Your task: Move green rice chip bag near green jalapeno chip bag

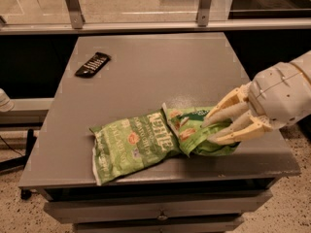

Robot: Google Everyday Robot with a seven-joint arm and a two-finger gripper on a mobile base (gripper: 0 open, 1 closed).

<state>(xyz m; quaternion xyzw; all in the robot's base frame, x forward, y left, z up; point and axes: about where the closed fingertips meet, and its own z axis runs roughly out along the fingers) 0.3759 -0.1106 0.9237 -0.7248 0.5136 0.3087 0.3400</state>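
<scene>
Low near the front edge of the table, the gripper is releasing the green rice chip bag, set touching the green jalapeno chip bag; placed well enough, I'd say, for letting go

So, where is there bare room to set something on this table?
Bare: the back and middle of the table, right of the black remote. Crowded: the front, where the green jalapeno chip bag and green rice chip bag meet, the pincer opening at the latter's right end.
</scene>
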